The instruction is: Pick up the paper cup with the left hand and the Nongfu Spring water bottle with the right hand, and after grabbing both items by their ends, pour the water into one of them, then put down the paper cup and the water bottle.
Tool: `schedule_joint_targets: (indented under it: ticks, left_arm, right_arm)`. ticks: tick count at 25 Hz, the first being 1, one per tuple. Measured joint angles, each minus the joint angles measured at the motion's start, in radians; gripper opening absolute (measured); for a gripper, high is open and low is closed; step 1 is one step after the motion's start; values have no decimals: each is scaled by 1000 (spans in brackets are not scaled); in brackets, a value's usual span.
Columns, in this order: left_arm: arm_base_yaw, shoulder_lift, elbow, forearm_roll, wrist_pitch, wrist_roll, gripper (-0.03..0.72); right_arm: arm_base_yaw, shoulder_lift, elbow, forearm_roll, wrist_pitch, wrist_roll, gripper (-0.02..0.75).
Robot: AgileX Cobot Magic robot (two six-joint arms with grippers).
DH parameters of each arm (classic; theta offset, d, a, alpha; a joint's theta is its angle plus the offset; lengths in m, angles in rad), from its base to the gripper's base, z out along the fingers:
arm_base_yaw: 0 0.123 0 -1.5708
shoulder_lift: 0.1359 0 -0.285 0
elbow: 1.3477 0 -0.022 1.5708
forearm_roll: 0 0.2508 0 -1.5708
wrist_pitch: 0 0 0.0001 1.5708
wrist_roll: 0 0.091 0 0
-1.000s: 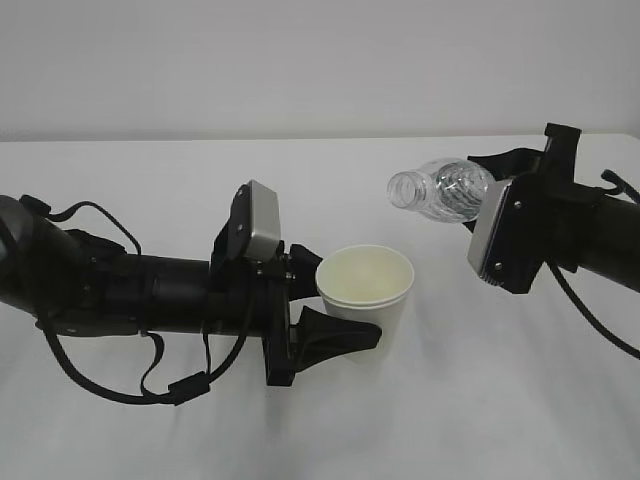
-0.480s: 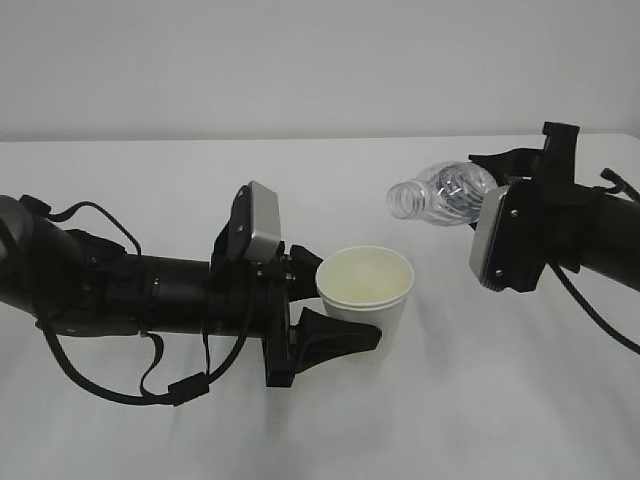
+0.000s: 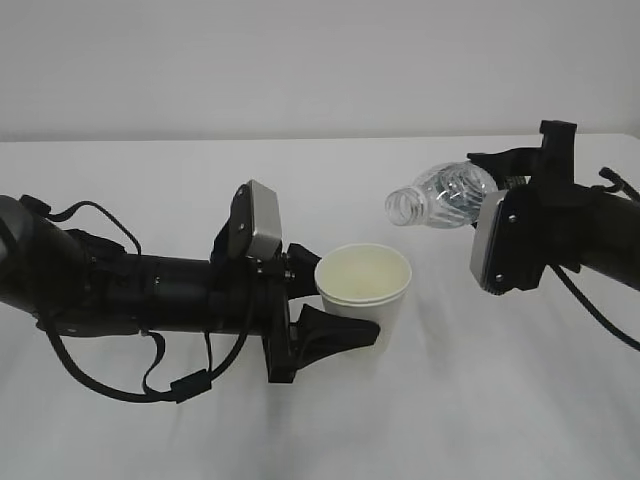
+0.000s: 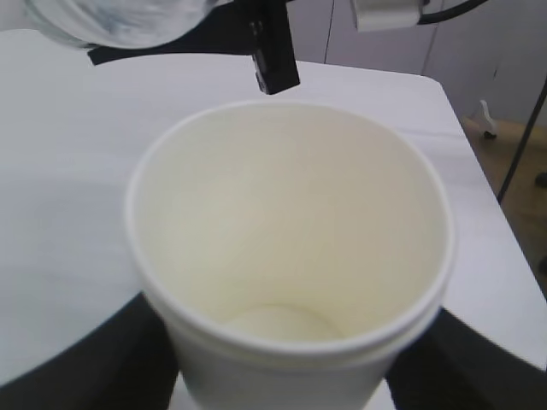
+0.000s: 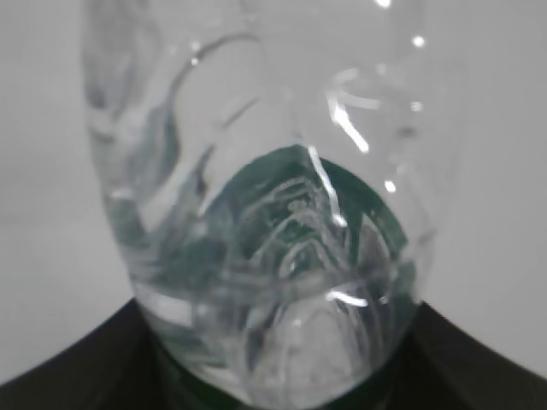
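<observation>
White table (image 3: 480,400) behind, paper cup (image 3: 362,290) sits between left fingers (image 3: 335,335).

The paper cup (image 3: 362,292) is white with a rolled rim and a pale cream inside. It stands upright with its mouth open upward, and the left hand (image 3: 325,310) grips its side. The Nongfu Spring water bottle (image 3: 440,194) is clear, ribbed and capless. It lies nearly horizontal above and to the right of the cup, with its open neck toward the cup, and the right hand (image 3: 505,215) holds its base.
</observation>
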Motion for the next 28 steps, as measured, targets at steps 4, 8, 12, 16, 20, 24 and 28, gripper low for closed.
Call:
schedule_joint_targets:
  ticks: [4, 8, 12, 16, 20, 24, 28]
  left_arm:
    - [0, 0, 0, -2, 2, 0, 486]
    - [0, 0, 0, -2, 2, 0, 487]
    - [0, 0, 0, -2, -15, 0, 486]
    - [0, 0, 0, -2, -15, 0, 486]
    - [0, 0, 0, -2, -15, 0, 486]
    - [0, 0, 0, 0, -15, 0, 486]
    - [0, 0, 0, 5, -19, 0, 486]
  right_arm:
    - [0, 0, 0, 0, -5, -21, 449]
    - [0, 0, 0, 0, -6, -47, 449]
    - [0, 0, 0, 0, -10, -62, 449]
    - [0, 0, 0, 2, -37, -63, 449]
    - [0, 0, 0, 2, -56, -80, 449]
    - [0, 0, 0, 2, -59, -97, 449]
    - [0, 0, 0, 2, -59, -127, 449]
